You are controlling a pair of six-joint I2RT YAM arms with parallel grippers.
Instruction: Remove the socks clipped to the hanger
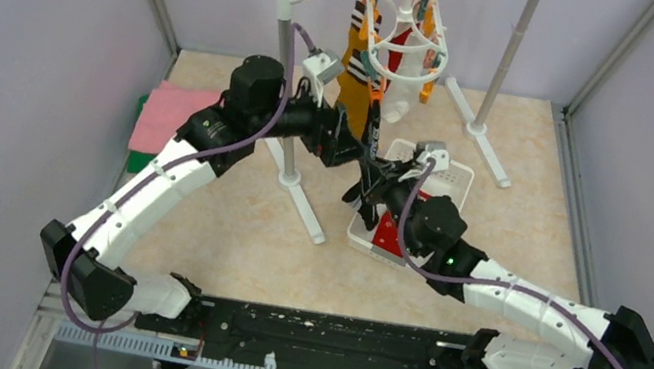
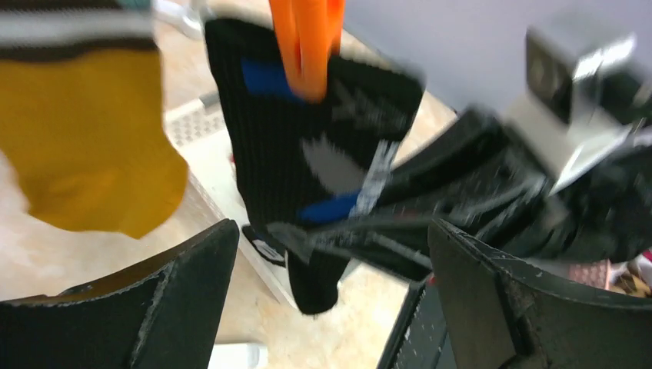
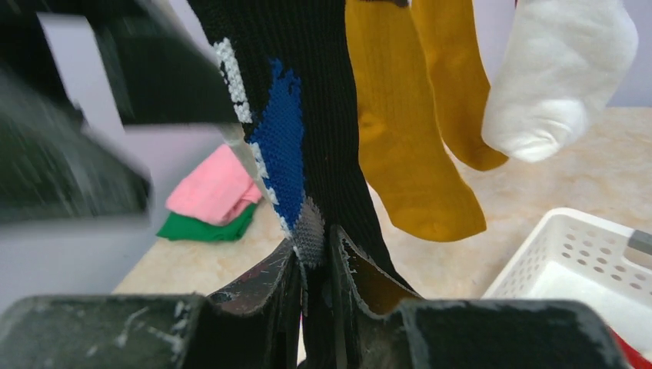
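Note:
The white hanger [image 1: 412, 27] hangs from the rack bar at the top. Mustard-yellow socks [image 3: 400, 138] and a white sock [image 3: 553, 77] hang from it. A black sock [image 3: 307, 92] with blue and grey patches hangs from an orange clip [image 2: 307, 46]. My right gripper [image 3: 315, 254] is shut on the lower part of the black sock [image 1: 372, 142]. My left gripper [image 2: 330, 261] is open, its jaws wide apart beside the black sock without touching it. In the top view both grippers, the left [image 1: 357, 149] and the right [image 1: 372, 184], meet below the hanger.
A white perforated basket [image 1: 450, 181] stands right of the grippers with a red sock [image 1: 390, 236] in it. Folded pink and green cloths [image 1: 168, 111] lie at the left wall. The grey rack pole [image 1: 283, 65] and its feet stand close to the left arm.

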